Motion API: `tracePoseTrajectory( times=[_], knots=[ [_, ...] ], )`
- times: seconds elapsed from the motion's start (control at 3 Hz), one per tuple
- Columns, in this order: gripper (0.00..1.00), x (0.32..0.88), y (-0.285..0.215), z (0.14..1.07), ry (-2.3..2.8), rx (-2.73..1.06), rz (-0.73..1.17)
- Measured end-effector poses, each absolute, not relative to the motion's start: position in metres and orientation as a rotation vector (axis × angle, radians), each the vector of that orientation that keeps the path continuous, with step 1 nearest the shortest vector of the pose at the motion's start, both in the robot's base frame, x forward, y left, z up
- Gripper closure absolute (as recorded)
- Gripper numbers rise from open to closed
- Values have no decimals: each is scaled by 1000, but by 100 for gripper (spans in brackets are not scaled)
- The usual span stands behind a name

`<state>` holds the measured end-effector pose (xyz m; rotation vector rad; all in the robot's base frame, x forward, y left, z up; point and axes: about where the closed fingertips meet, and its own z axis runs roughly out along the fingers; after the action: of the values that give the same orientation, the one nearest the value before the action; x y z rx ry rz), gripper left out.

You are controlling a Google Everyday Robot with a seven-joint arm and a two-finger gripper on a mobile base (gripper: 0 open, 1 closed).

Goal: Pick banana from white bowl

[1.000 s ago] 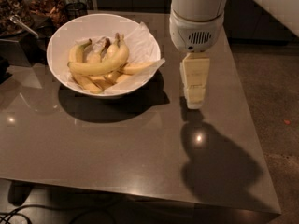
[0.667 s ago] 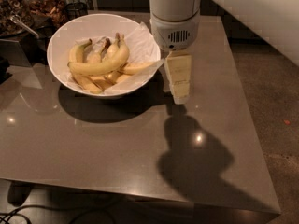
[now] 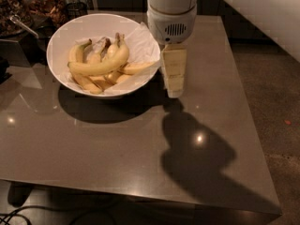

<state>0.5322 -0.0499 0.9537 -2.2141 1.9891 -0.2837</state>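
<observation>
The white bowl [image 3: 61, 36] stands at the back left of the grey table, lined with crumpled white paper. Several bananas lie in it. The banana [image 3: 101, 67], the longest one, plain yellow and gently curved, lies across the top of the others. My gripper [image 3: 174, 92] hangs from the white arm [image 3: 171, 13] just right of the bowl's right rim, pointing down, a little above the table. It holds nothing that I can see and is apart from the banana.
Dark trays of food with a metal utensil [image 3: 22, 25] and a black cup [image 3: 75, 8] stand behind and left of the bowl. The table's right edge [image 3: 248, 125] borders bare floor. The arm's shadow [image 3: 197, 149] falls on the table's middle right.
The arm and gripper have moved left, from over the table's right part to right beside the bowl's rim. The bananas and bowl have not moved.
</observation>
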Motion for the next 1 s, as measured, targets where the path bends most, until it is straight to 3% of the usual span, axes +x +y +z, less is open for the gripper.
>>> tracePoseTrajectory(
  times=[1.0],
  knots=[
    [3, 579, 25, 961, 1770, -2369, -220]
  ],
)
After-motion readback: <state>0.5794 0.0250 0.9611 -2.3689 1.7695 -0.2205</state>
